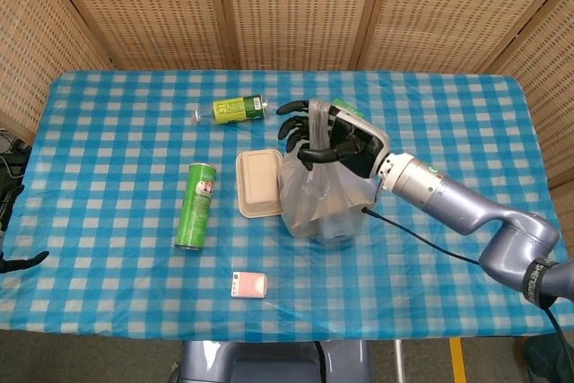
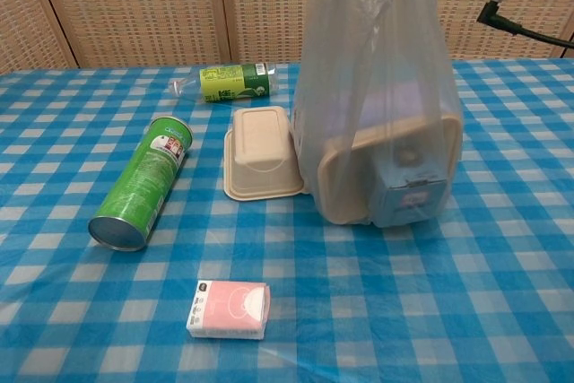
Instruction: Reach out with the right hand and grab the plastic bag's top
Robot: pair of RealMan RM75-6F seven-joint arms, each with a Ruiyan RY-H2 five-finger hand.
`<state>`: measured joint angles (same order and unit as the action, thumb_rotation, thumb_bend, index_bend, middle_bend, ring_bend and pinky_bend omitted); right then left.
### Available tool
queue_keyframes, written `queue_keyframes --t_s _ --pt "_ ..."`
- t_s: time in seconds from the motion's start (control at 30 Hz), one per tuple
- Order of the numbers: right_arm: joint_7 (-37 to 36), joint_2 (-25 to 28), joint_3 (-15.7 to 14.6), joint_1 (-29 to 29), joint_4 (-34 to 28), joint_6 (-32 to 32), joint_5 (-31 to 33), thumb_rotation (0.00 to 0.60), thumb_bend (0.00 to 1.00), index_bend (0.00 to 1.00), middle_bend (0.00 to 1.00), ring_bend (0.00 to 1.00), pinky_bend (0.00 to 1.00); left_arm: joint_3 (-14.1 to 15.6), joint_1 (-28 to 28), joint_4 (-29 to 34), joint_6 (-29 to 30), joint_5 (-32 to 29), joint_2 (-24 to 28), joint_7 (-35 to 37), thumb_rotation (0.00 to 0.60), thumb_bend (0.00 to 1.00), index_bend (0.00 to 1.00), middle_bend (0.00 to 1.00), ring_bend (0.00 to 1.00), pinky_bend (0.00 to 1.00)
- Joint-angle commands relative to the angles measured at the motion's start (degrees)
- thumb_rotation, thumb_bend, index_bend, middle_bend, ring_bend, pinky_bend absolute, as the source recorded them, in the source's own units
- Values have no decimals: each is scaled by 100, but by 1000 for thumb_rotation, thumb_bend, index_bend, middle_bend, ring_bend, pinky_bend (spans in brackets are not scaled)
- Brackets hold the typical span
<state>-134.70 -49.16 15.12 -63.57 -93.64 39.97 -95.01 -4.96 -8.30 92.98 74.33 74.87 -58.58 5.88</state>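
Film-thin, translucent plastic bag (image 2: 377, 123) stands near the middle of the table (image 1: 108, 132), its gathered top drawn up into a narrow neck. The right hand (image 1: 327, 141) holds that top — dark fingers (image 1: 294, 127) curl around the bunched plastic, seen in the head view only; the chest view cuts the bag off above the neck. Through the cloudy film show a beige, round-cornered clamshell box and a pale blue boxy item, pressed against the bag's lower wall. The left hand is at the far left edge of the head view, out of the chest view.

Just beside the bag at 9 o'clock lies a matte beige lidded food container (image 2: 260, 154), rectangular with soft edges. Farther toward 9 o'clock lies a green cylindrical chip can (image 2: 143, 181) on its side, its metal end facing the chest camera. At 11 o'clock from the bag lies a clear bottle with a green label (image 2: 229, 82). At 7 o'clock, well apart, sits a small pink tissue pack (image 2: 229, 309) — glossy wrap, flat rectangle. A blue-and-white checked cloth covers the table.
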Motion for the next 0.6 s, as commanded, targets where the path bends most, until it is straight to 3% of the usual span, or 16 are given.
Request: queue_keyframes --t_s 0.03,0.13,0.27,0.37,0.6 --pt "193 4 -34 -79 21 -165 162 600 0 748 792 806 999 1 3 0 5 2 1 2 600 0 0 0 0 0" --pt "538 43 -65 -156 -39 -371 257 600 50 898 866 874 1000 -1 0 -1 2 -1 2 8 600 0 0 0 0 0" --pt "937 131 -80 -229 -134 -599 400 600 389 996 908 914 1000 2 -1 -5 -5 -1 4 15 600 0 0 0 0 0" --pt "1283 178 -58 -244 -194 -720 587 600 537 1000 915 922 1000 5 -2 -6 -7 3 1 18 600 0 0 0 0 0" --pt "2361 180 86 -154 -284 -881 1429 600 660 1000 908 925 1000 9 8 0 16 17 3 28 600 0 0 0 0 0"
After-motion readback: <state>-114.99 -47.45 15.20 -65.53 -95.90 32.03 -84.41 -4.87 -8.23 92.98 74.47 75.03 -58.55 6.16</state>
